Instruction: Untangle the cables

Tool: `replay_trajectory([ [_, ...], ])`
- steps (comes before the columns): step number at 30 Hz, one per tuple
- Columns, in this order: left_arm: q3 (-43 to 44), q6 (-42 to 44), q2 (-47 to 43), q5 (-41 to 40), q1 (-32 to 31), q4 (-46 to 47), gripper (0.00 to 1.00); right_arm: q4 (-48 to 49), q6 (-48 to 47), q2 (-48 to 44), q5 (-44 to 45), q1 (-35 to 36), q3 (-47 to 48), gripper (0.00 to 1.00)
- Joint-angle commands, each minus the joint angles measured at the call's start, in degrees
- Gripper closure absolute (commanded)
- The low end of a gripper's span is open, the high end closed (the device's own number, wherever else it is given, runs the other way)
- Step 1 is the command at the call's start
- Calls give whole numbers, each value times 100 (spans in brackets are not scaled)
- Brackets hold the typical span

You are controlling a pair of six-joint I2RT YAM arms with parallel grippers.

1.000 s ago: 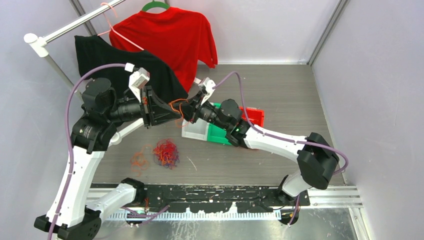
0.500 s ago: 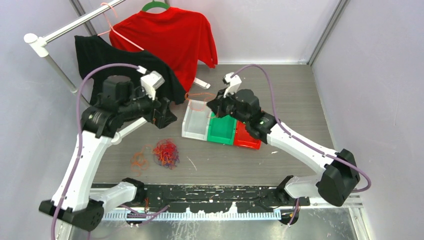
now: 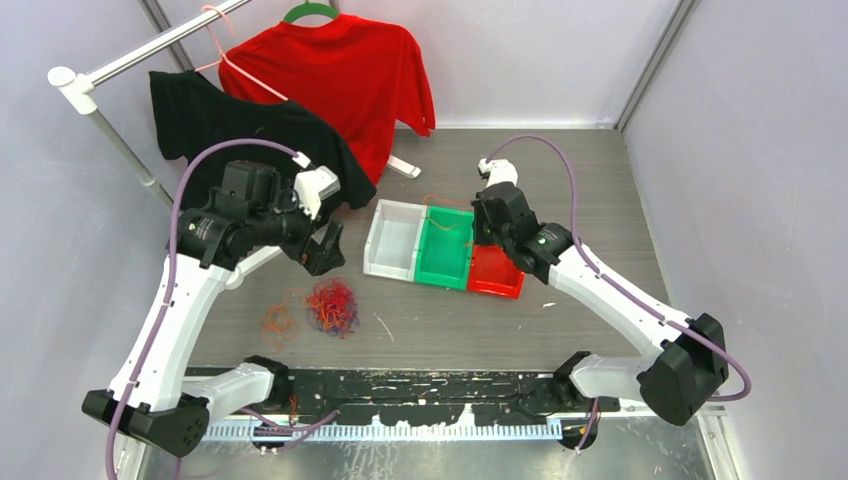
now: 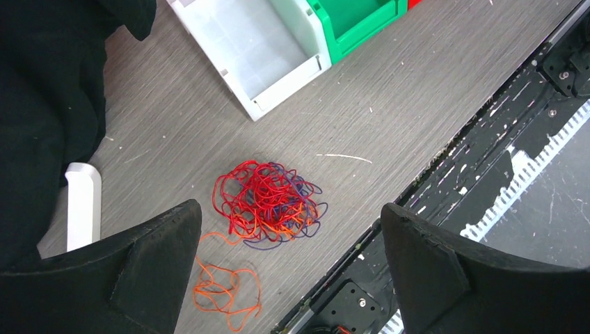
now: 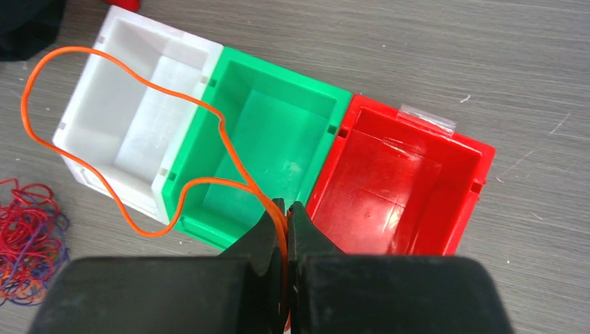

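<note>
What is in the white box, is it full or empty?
Empty. The white box shows only its bare floor in the left wrist view.

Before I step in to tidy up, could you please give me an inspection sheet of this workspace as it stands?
Surface: grey wood-grain table.
Job's things: red, orange and purple tangle on the table; small orange clump beside it; one orange wire looping over the white bin and green bin; nothing seen inside the red bin.
Clothes rack: end of its white base bar showing near the shirts.
Grippers: left gripper open, pointing down at the tangle, holding nothing; right gripper shut on the orange wire.
Cables: lilac hoses run along both arms.
Surroundings: black shirt and red shirt hang from a rail; plain walls.
</note>
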Motion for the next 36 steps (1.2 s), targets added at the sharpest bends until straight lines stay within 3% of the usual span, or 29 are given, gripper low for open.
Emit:
replay_trajectory([
  [1,-18,171,-157,-41,-16,-91,0,-48,75,286,79,-2,361,99],
  [5,16,130,-149,-111,-1,-170,0,-198,-25,1017,-158,119,985,99],
  [19,24,299,-269,-375,65,-56,1,-2060,-259,4053,483,981,4063,99],
  [28,-46,372,-336,-352,76,-8,1,-2180,-76,5202,794,1115,5091,99],
  [30,-38,381,-333,-340,74,-29,1,-2195,-27,5391,898,1136,5222,93],
  [34,-20,435,-345,-339,78,-84,1,-1978,-31,5413,876,1163,5100,67],
  [36,-26,451,-345,-348,78,-116,1,-1814,-15,5282,889,1167,4962,60],
])
